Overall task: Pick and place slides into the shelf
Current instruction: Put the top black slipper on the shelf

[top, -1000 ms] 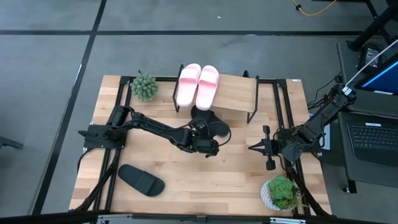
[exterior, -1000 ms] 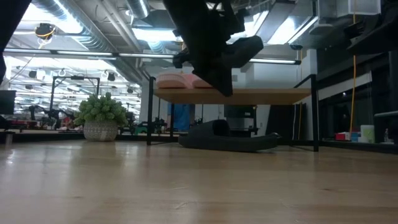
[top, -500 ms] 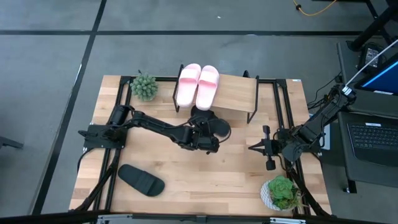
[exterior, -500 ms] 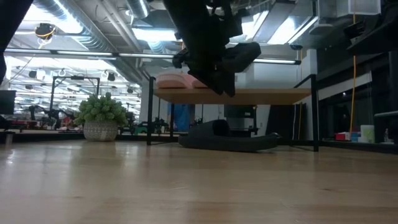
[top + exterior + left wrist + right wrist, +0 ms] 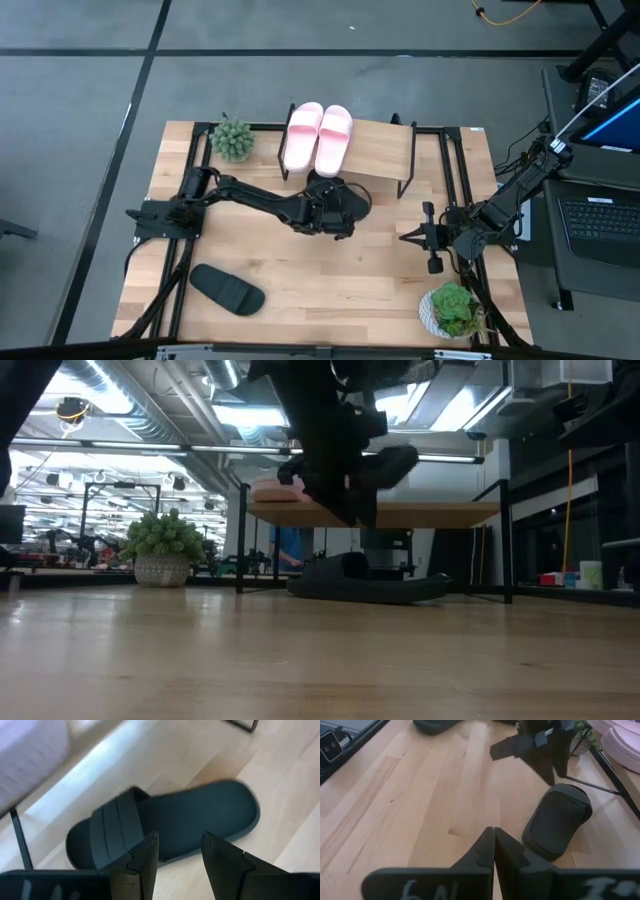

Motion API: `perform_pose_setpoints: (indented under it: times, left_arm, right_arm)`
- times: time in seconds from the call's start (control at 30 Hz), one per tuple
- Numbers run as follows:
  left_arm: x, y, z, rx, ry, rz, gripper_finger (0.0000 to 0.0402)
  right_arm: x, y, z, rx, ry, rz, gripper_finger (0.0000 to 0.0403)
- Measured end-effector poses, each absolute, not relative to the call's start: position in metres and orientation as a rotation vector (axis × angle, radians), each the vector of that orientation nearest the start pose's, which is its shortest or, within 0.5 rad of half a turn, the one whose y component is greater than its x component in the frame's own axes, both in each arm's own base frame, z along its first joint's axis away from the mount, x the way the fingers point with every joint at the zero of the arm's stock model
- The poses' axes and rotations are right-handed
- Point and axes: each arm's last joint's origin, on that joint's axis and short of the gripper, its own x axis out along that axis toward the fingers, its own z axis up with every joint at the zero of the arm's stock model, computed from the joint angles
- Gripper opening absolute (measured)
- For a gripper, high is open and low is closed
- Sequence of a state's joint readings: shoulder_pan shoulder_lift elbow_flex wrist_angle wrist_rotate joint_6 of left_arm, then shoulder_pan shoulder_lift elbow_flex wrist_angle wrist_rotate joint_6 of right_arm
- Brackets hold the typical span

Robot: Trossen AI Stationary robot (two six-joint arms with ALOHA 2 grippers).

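From above, the black slide beside the shelf is half hidden by the left gripper; the left wrist view shows it lying released under parted jaws. The right gripper is clenched empty.

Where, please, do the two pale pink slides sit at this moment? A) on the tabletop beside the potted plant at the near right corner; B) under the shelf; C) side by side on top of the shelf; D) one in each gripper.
C: the high view shows the two pale pink slides lying side by side on the left end of the shelf top.
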State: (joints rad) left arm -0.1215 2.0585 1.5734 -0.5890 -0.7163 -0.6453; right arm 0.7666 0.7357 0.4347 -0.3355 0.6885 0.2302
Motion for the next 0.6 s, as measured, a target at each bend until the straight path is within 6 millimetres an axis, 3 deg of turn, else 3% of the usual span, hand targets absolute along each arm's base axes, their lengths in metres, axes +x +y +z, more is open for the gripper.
perform_pose_setpoints:
  times: [0.2, 0.6]
  left_arm:
    - [0.435, -0.027, 0.174, -0.098, 0.804, 0.858, 0.014]
    - [0.437, -0.01, 0.171, -0.138, 0.824, 0.865, 0.014]
  right_arm:
    - [0.12, 0.09, 0.212, -0.197, 0.478, 0.02, 0.001]
    - [0.12, 0.09, 0.212, -0.199, 0.478, 0.02, 0.001]
